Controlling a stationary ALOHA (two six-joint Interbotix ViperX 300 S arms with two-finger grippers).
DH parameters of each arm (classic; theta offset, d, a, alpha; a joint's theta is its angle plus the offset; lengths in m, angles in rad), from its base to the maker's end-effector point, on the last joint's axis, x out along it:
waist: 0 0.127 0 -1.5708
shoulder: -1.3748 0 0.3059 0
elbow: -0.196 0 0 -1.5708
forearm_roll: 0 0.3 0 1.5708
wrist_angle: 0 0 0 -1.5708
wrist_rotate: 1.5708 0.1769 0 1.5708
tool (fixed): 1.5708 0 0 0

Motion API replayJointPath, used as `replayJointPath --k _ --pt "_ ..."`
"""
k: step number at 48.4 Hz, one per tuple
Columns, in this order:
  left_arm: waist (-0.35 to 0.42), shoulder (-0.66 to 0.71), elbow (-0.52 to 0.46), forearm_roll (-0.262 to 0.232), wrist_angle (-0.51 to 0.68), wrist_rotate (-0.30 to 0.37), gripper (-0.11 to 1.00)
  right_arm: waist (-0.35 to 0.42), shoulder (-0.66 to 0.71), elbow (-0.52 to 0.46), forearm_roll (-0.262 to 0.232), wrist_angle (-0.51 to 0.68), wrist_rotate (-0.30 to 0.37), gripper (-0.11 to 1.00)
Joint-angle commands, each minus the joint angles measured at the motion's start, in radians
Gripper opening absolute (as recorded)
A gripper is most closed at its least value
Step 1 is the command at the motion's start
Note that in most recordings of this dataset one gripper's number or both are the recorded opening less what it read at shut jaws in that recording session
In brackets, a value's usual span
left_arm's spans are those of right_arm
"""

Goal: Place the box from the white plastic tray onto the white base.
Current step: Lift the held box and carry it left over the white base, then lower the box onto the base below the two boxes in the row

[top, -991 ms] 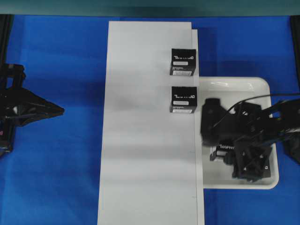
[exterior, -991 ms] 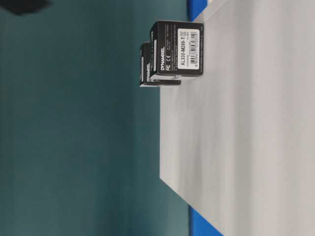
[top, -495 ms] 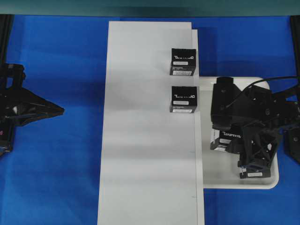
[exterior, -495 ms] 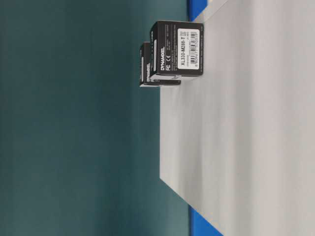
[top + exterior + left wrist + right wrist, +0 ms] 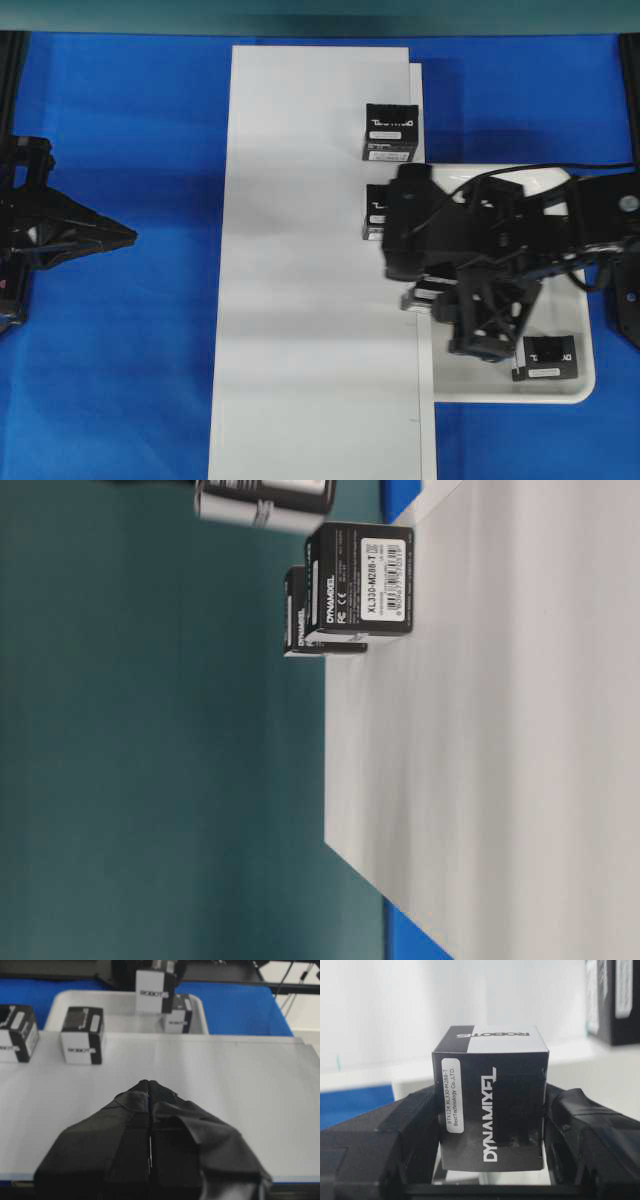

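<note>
We are mid-carry; our right gripper (image 5: 492, 1125), fingers clamped on the box (image 5: 491, 1100), holds it above the white plastic tray (image 5: 560, 180) rim; next, lower it onto the white base (image 5: 300, 350); our left gripper (image 5: 150, 1091) idles, pressed together.

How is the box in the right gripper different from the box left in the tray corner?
The held box is clamped between the right gripper fingers, above the tray's edge beside the white base; the remaining box sits free in the white plastic tray. The held box is mostly hidden overhead by the arm; the remaining box shows fully. Both are small and black with white lettering.
</note>
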Motion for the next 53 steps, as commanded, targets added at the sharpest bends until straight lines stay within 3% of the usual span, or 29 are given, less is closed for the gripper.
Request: replayJointPath --k 1,19,53 --pt "0.0 0.005 -0.026 0.003 -0.005 -0.002 -0.07 0.0 0.04 -0.044 -0.012 0.003 -0.006 0.59" --pt "-0.002 0.0 -0.026 0.003 0.006 -0.003 -0.07 0.002 0.183 -0.135 -0.02 0.048 -0.063 0.59" --pt "-0.005 0.0 -0.025 0.003 0.008 -0.003 -0.07 0.009 0.244 -0.11 -0.02 0.025 -0.089 0.59"
